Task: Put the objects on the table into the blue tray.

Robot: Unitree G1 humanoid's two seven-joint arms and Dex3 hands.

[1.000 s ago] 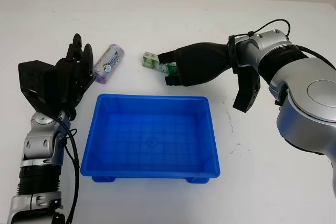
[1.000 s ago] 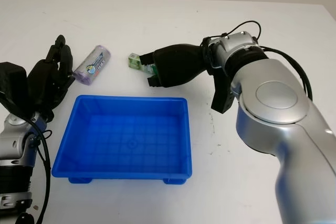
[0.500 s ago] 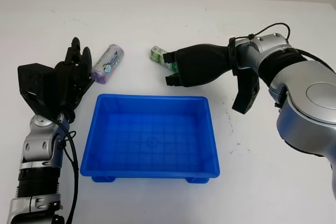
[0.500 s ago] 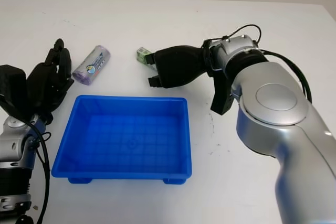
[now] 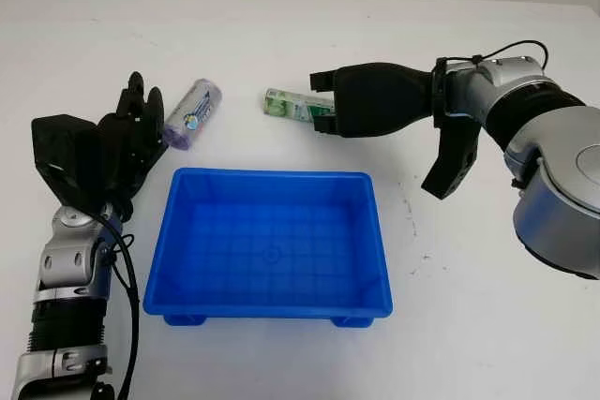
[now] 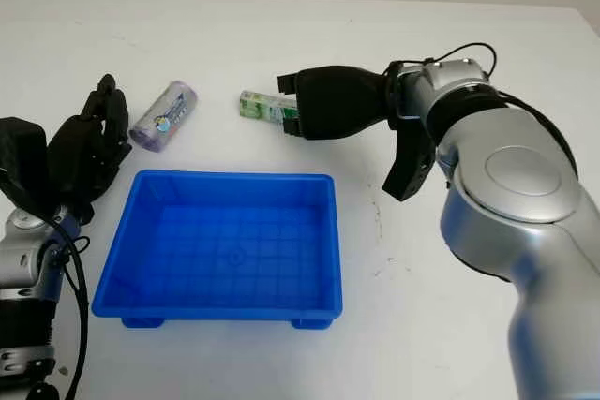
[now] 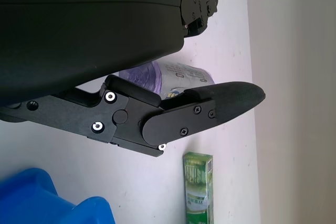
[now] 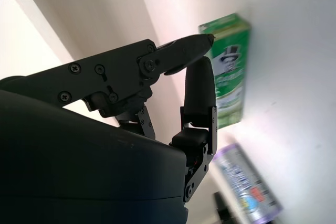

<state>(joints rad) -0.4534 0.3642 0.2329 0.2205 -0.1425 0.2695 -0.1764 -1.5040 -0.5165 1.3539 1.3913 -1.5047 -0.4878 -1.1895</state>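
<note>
From the left eye view, a rectangular blue plastic tray (image 5: pixel 270 243) is sitting empty on the white table (image 5: pixel 281 35). Beyond its far rim, a slim green cardboard box (image 5: pixel 291 104) is lying on the table, with the right hand (image 5: pixel 325 105) over its right end; the black fingers are nearly shut above that end. A short lilac cylindrical packet with a printed label (image 5: pixel 192 113) is lying beyond the tray's far left corner. The left hand (image 5: pixel 127 133) is hanging open just beside that packet, holding nothing.

The right eye view is showing the same layout: the green box (image 6: pixel 265 106) is sitting apart from the tray (image 6: pixel 230 243), and the lilac packet (image 6: pixel 164 116) is lying well to its left.

In the left wrist view, a black finger (image 7: pixel 199 111) is reaching across in front of the lilac packet (image 7: pixel 178 74), while the green box (image 7: pixel 198 187) is lying farther off and a tray corner (image 7: pixel 37 200) is peeking in.

In the right wrist view, two fingers (image 8: pixel 199 90) are nearly shut in front of the green box (image 8: pixel 228 85), with nothing between them. The lilac packet (image 8: pixel 247 187) is lying beyond.
</note>
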